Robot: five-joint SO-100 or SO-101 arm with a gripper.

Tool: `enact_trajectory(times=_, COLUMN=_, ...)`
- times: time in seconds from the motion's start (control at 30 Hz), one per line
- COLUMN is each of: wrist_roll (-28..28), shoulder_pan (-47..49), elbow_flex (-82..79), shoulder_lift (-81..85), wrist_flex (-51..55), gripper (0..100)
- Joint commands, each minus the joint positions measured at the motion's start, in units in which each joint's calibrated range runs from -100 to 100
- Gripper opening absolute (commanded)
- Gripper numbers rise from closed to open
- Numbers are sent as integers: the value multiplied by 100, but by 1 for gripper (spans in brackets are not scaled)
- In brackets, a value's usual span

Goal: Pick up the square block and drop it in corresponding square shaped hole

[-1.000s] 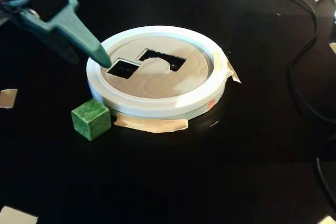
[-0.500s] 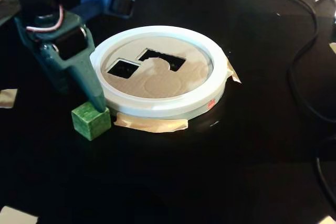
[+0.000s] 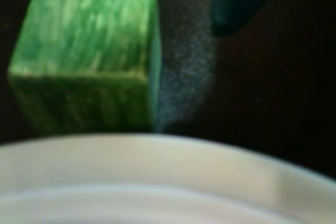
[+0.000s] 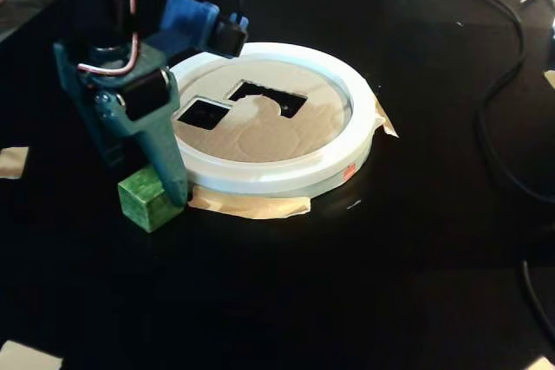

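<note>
Reaching: the gripper (image 4: 173, 192) is low at the green square block (image 4: 146, 201).
Block: it sits on the black table (image 4: 347, 283), just beside the white rim of the round board (image 4: 286, 175).
Fingers: one teal finger (image 4: 165, 166) stands beside the block; they are spread, not pinching.
Hole: the square shaped hole (image 4: 203, 113) waits up on the board.

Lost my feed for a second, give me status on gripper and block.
Gripper down at the green block, one finger beside it; fingers spread. Block on the table, not lifted. Square hole clear.
</note>
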State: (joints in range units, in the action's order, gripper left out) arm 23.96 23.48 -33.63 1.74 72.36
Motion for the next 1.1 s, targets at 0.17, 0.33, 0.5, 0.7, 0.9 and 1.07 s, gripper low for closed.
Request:
enact_trajectory(times=0.17, wrist_roll=34, shoulder_pan=37, elbow_flex=403, shoulder_lift=-8, wrist_flex=-56, gripper=64)
enact_trajectory(times=0.33, wrist_roll=34, shoulder_pan=37, elbow_flex=394, shoulder_lift=-17, wrist_flex=-56, gripper=64)
enact_trajectory(times=0.5, wrist_roll=34, shoulder_pan=37, elbow_flex=403, shoulder_lift=-331, wrist_flex=-66, gripper=64)
enact_trajectory(times=0.7, wrist_roll=34, shoulder_pan=37, elbow_flex=421, shoulder_lift=-295, wrist_flex=-66, gripper=52)
enact_trajectory(times=0.9, wrist_roll=34, shoulder_pan=37, elbow_flex=421, shoulder_lift=-232, wrist_flex=-66, gripper=43)
enact_trajectory(times=1.07, wrist_roll=34, shoulder_pan=37, elbow_flex=421, shoulder_lift=-223, wrist_flex=-56, gripper=32)
